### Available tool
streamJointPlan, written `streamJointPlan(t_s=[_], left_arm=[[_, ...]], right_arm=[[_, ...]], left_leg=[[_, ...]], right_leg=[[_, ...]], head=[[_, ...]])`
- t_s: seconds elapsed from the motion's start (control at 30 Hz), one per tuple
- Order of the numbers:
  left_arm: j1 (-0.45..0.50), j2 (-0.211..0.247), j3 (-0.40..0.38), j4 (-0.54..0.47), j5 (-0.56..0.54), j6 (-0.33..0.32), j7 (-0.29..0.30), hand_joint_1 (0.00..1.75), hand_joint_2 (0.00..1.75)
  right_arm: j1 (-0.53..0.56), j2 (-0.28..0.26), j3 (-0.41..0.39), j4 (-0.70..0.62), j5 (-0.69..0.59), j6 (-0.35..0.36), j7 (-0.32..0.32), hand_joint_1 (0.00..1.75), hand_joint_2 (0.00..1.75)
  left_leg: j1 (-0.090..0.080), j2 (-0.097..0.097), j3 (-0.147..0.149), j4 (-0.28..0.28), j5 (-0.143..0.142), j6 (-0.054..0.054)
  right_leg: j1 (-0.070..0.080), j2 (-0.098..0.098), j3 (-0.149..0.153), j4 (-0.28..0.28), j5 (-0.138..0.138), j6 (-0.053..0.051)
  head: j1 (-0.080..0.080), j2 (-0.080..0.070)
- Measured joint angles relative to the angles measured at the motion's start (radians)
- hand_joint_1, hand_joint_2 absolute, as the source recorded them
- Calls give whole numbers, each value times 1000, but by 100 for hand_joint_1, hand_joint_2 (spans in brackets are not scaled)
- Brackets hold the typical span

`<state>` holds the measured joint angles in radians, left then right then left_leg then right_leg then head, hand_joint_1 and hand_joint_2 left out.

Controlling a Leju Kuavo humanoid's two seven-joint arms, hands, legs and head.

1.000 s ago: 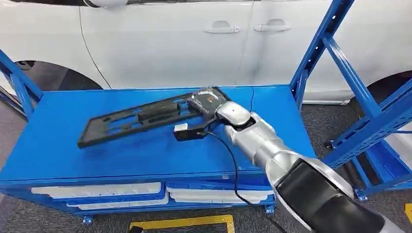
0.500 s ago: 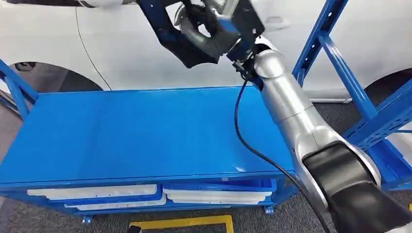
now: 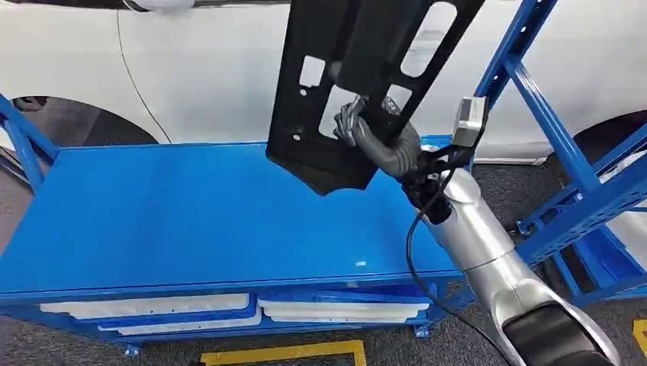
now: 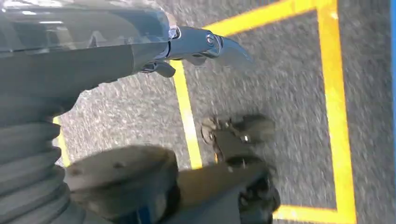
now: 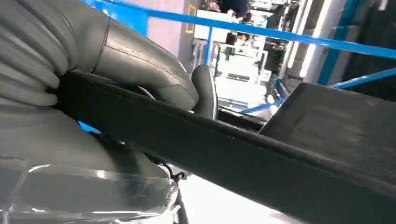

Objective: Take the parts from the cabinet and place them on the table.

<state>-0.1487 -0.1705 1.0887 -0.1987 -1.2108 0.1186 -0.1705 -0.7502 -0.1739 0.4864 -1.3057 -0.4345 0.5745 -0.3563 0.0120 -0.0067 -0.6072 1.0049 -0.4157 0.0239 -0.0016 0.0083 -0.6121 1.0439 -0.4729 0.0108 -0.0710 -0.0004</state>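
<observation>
above the table (image 3: 152,221), hand-held part (image 3: 358,84)

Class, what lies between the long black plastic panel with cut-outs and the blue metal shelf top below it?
Nothing: in the head view, the black plastic panel, gripped by the right hand, hangs above the bare blue shelf top.

The right arm (image 3: 488,244) reaches up, its hand (image 3: 378,137) gripping with fingers curled.

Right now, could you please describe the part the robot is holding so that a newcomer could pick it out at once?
Start at the blue shelf top in front of the white car. Above its far right end, the right hand holds up a long, flat black plastic panel, running out of the top of the head view. It is the one dark thing there, pierced by several cut-out openings.
</observation>
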Motion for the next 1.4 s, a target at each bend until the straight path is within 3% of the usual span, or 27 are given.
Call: streamJointPlan(t_s=[0.1, 0.13, 0.17, 0.2, 0.27, 0.3, 0.33, 0.43, 0.5, 0.6, 0.63, 0.67, 0.7, 0.8, 0.83, 0.97, 1.0, 1.03, 1.1, 1.13, 1.17, 1.2, 1.23, 1.3, 1.33, 1.37, 1.4], left_arm=[[-2, 2, 11, 0, 8, 7, -6, 0, 175], [-2, 2, 15, 0, 8, 5, -8, 0, 175], [0, 2, 17, 0, 8, 1, -9, 0, 175], [0, 2, 17, 0, 8, -3, -10, 0, 175], [-1, 2, 18, 0, 11, -4, -9, 0, 175], [-2, 2, 21, 0, 13, -4, -9, 0, 175], [-3, 2, 23, 0, 16, -4, -7, 0, 175], [-3, 3, 29, 0, 19, -8, 4, 0, 175], [-3, 3, 37, 0, 29, -15, 13, 0, 175], [1, 3, 43, 0, 31, -24, 21, 0, 175], [3, 3, 44, 0, 30, -25, 21, 0, 175], [5, 3, 46, 0, 30, -26, 24, 0, 175], [6, 3, 47, 0, 31, -29, 25, 0, 175], [5, 3, 48, 0, 32, -31, 29, 0, 175], [4, 3, 50, 0, 35, -32, 31, 0, 175], [6, 3, 60, 0, 40, -33, 34, 0, 175], [4, 1, 61, 0, 40, -33, 34, 0, 175], [1, 1, 63, 0, 40, -33, 32, 0, 175], [-1, 1, 63, 0, 38, -34, 32, 0, 175], [0, 1, 63, 0, 35, -35, 32, 0, 175], [0, 1, 63, 0, 28, -38, 32, 0, 175], [0, 1, 63, 0, 25, -41, 32, 0, 175], [-1, 0, 63, 0, 22, -42, 32, 0, 175], [-1, 0, 62, 0, 17, -48, 32, 0, 175], [-2, 0, 62, 0, 17, -50, 32, 0, 175], [-2, -1, 62, 1, 14, -52, 33, 0, 175], [-2, -1, 62, 1, 14, -52, 33, 0, 175]], right_arm=[[56, -39, 12, -26, 2, -15, -6, 175, 175], [76, -58, 16, -34, 2, -16, -7, 175, 175], [94, -73, 19, -39, 2, -16, -8, 175, 175], [106, -91, 20, -45, 0, -16, -11, 175, 175], [111, -115, 20, -58, -6, -17, -16, 175, 175], [111, -125, 19, -64, -10, -17, -18, 175, 175], [112, -131, 19, -67, -11, -17, -19, 175, 175], [115, -140, 19, -68, -12, -15, -21, 175, 175], [113, -140, 20, -68, -12, -16, -21, 175, 175], [109, -137, 24, -64, -13, -16, -21, 175, 175], [109, -136, 27, -62, -13, -17, -22, 175, 175], [110, -134, 29, -59, -13, -17, -22, 175, 175], [111, -134, 29, -57, -13, -18, -22, 175, 175], [113, -133, 29, -57, -13, -29, -28, 175, 175], [114, -133, 29, -57, -12, -33, -31, 175, 175], [114, -126, 27, -49, 2, -41, -29, 175, 175], [114, -123, 26, -46, 7, -45, -27, 175, 175], [110, -121, 26, -44, 9, -47, -27, 175, 175], [101, -119, 25, -38, 12, -51, -23, 175, 175], [101, -118, 23, -34, 13, -51, -22, 175, 175], [103, -118, 21, -32, 13, -54, -21, 175, 175], [105, -118, 19, -32, 13, -58, -20, 175, 175], [106, -118, 15, -32, 14, -63, -19, 175, 175], [106, -118, 5, -34, 16, -70, -19, 175, 175], [106, -118, 1, -36, 19, -71, -19, 175, 175], [114, -118, -2, -41, 22, -73, -19, 175, 175], [117, -118, -5, -42, 25, -74, -21, 175, 175]], left_leg=[[-1, 1, -1, 0, 0, 5], [-1, 0, -1, 1, -1, 6], [-1, -1, -1, 1, -1, 6], [-1, -1, -1, 3, -2, 5], [-1, -2, 0, 8, -6, -1], [-2, -1, -1, 12, -10, -7], [-8, -1, -4, 16, -13, -12], [-6, 0, 0, 11, -11, -26], [-4, 1, -8, 34, -33, -36], [-2, 1, -107, 254, -146, -45], [-2, 1, -134, 314, -169, -46], [-2, 1, -144, 337, -170, -45], [-2, 1, -128, 307, -146, -43], [-3, 0, 5, 59, -34, -27], [-11, 0, 24, 23, -38, -23], [-13, 0, 13, 15, -17, -3], [-7, 4, 13, 5, -6, 2], [-7, 4, 6, 0, 3, 11], [-9, 5, -13, 1, 17, 15], [-9, 5, -24, 1, 25, 15], [-10, 5, -35, 2, 33, 14], [-9, 4, -47, 4, 41, 13], [-9, 4, -59, 6, 48, 11], [-8, 4, -79, 14, 62, 5], [-12, 3, -87, 17, 68, -3], [-10, 4, -83, 11, 77, -9], [-10, 3, -81, 11, 83, -14]], right_leg=[[-7, -1, -106, 220, -104, 11], [-9, -1, -133, 273, -116, 14], [-12, -1, -139, 279, -105, 16], [-14, -2, -119, 231, -69, 17], [-18, -6, -31, 53, 18, 16], [-19, -10, 2, -20, 25, 15], [-10, -7, 4, -21, 27, 8], [-6, -2, 0, -19, 28, -8], [-14, -4, 8, -31, 35, -22], [-9, -8, 7, -29, 38, -35], [-8, -8, 6, -28, 38, -35], [-6, -8, 4, -26, 38, -35], [-5, -8, 3, -25, 38, -35], [-3, -7, 2, -20, 38, -34], [5, -6, -3, -16, 38, -28], [-1, -5, -8, -21, 54, -3], [-6, -2, -13, -8, 34, 0], [-4, -5, -30, 29, -14, 2], [-6, -5, -76, 175, -114, 7], [-8, -5, -97, 248, -149, 9], [-9, -5, -102, 285, -156, 11], [-11, -5, -81, 269, -138, 13], [-12, -5, -38, 209, -105, 13], [-14, -9, 83, 29, -49, 11], [-10, -10, 119, -42, -78, 7], [-2, -6, 112, -27, -52, 0], [-2, -6, 111, -33, -51, -3]], head=[[0, 0], [0, 0], [0, 0], [0, 0], [0, 0], [0, 0], [0, 0], [0, 0], [0, 0], [0, 0], [0, 0], [0, 0], [0, 0], [0, 0], [0, 0], [0, 0], [0, 0], [0, 0], [0, 0], [0, 0], [0, 0], [0, 0], [0, 0], [0, 0], [0, 0], [-1, 0], [0, 0]])
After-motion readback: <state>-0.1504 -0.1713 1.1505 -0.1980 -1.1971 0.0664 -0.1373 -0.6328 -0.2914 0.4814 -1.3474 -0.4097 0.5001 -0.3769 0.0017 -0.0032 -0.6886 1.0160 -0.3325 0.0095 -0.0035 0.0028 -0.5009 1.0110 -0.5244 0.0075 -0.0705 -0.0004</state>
